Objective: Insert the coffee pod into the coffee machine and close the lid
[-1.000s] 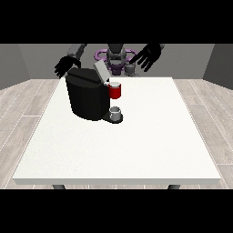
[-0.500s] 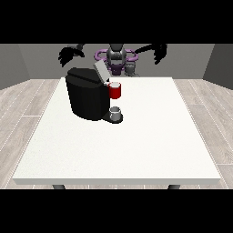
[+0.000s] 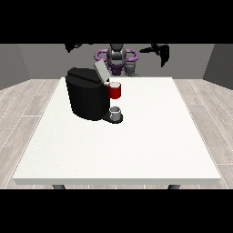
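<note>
The black coffee machine (image 3: 88, 98) stands on the left half of the white table (image 3: 136, 145). Its grey lid (image 3: 100, 71) is tilted up and open. A red part (image 3: 115, 90) shows at the machine's head, above a small grey cup (image 3: 116, 112) on its base. The small grey thing (image 3: 130, 68) behind the table's far edge is part of the robot's body. The hand at the view's left (image 3: 75, 46) is raised high above the machine, touching nothing. The hand at the view's right (image 3: 161, 51) is also raised high, with its fingers hanging down and holding nothing.
The robot's torso (image 3: 116, 57) is behind the table's far edge. The table's right half and front stretch out white. Wooden floor surrounds the table.
Both hands have risen from beside the machine's top to high above the table and spread further apart. The machine, its lid and the cup have not moved.
</note>
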`<state>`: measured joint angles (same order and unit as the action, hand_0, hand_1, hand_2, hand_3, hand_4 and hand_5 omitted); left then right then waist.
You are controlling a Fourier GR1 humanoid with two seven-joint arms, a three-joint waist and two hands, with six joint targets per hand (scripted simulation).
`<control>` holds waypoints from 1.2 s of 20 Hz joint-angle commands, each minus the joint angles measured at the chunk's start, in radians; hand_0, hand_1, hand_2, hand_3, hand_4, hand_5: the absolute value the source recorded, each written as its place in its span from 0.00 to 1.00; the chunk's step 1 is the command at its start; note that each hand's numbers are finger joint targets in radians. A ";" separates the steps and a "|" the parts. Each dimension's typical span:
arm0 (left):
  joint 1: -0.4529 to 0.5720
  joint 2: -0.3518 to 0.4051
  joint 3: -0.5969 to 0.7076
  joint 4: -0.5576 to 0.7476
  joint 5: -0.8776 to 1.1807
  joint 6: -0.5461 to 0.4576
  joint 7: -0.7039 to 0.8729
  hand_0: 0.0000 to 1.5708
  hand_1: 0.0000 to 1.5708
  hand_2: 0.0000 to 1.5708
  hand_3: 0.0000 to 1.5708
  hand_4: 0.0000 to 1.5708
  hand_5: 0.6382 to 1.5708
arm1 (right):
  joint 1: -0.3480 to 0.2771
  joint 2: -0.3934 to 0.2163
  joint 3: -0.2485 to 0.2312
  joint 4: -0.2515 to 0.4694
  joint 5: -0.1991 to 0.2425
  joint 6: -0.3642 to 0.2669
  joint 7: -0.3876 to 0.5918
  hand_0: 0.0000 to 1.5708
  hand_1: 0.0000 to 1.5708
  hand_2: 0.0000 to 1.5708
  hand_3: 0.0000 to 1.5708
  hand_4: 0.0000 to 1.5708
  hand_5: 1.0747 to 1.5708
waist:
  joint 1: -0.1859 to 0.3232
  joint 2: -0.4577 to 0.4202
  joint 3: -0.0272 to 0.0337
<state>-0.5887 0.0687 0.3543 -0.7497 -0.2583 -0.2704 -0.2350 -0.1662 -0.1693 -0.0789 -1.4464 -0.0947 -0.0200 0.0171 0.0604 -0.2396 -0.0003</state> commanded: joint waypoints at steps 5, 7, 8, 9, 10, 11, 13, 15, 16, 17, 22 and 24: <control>0.116 -0.066 -0.062 -0.098 0.094 -0.006 0.028 0.00 0.00 0.00 0.00 0.00 1.00 | -0.095 0.025 0.075 -0.010 0.067 -0.016 0.059 0.00 0.00 0.00 0.00 0.09 1.00 | 0.073 -0.006 0.0003; 0.166 -0.067 -0.089 -0.171 0.113 0.001 0.012 0.00 0.00 0.00 0.00 0.00 1.00 | -0.084 0.000 0.059 0.013 0.071 0.016 0.010 0.00 0.00 0.00 0.00 0.15 1.00 | 0.078 0.025 0.0005; 0.147 -0.047 -0.053 -0.198 0.119 -0.034 0.039 0.00 0.00 0.00 0.00 0.06 1.00 | -0.116 -0.003 0.068 -0.010 0.066 0.028 0.055 0.00 0.00 0.00 0.00 0.14 1.00 | 0.069 0.048 0.0004; 0.151 -0.043 -0.059 -0.221 0.126 -0.017 0.033 0.00 0.00 0.00 0.00 0.13 1.00 | -0.141 -0.001 0.061 -0.019 0.049 0.045 0.047 0.00 0.00 0.00 0.00 0.10 1.00 | 0.044 0.088 0.0004; 0.207 -0.067 -0.078 -0.258 0.133 -0.021 0.077 0.00 0.00 0.00 0.00 0.14 1.00 | -0.093 -0.047 0.024 -0.008 0.011 0.099 0.058 0.00 0.00 0.00 0.00 0.00 1.00 | 0.067 0.030 0.0006; 0.202 -0.068 -0.125 -0.255 0.153 0.029 0.056 0.00 0.00 0.00 0.00 0.07 1.00 | -0.094 0.014 0.100 0.001 0.075 0.061 0.031 0.00 0.00 0.00 0.00 0.00 1.00 | 0.044 0.062 0.0004; 0.223 -0.068 -0.110 -0.342 0.169 -0.007 0.130 0.00 0.00 0.00 0.00 0.00 1.00 | -0.122 0.013 0.064 0.017 0.052 0.053 0.073 0.00 0.00 0.00 0.00 0.00 1.00 | 0.076 0.057 0.0005; 0.207 -0.056 -0.102 -0.363 0.196 -0.039 0.114 0.00 0.00 0.00 0.00 0.00 1.00 | -0.182 -0.029 -0.003 0.085 0.018 0.082 0.029 0.00 0.00 0.00 0.00 0.00 1.00 | 0.114 0.122 0.0007; 0.253 -0.068 -0.143 -0.408 0.202 -0.007 0.125 0.00 0.00 0.00 0.00 0.00 1.00 | -0.199 -0.015 -0.014 0.090 0.015 0.065 0.026 0.00 0.00 0.00 0.00 0.00 1.00 | 0.102 0.116 0.0006; 0.282 -0.068 -0.182 -0.436 0.220 -0.014 0.117 0.00 0.00 0.00 0.00 0.00 1.00 | -0.204 -0.019 -0.014 0.133 0.033 0.056 0.020 0.00 0.00 0.00 0.00 0.00 1.00 | 0.141 0.110 0.0007; 0.263 -0.037 -0.150 -0.524 0.251 -0.024 0.190 0.00 0.00 0.00 0.00 0.00 1.00 | -0.245 -0.007 -0.034 0.215 0.022 0.066 -0.025 0.00 0.00 0.00 0.00 0.00 1.00 | 0.124 0.194 0.0007; 0.233 -0.048 -0.161 -0.522 0.234 0.004 0.128 0.00 0.00 0.00 0.00 0.00 1.00 | -0.331 -0.026 -0.047 0.249 0.045 0.054 -0.069 0.00 0.00 0.00 0.00 0.00 1.00 | 0.126 0.277 0.0006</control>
<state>-0.3346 0.0188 0.2098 -1.2209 -0.0329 -0.2740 -0.1039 -0.4062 -0.1784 -0.0971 -1.2700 -0.0611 0.0429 -0.0124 0.1683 -0.0445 0.0004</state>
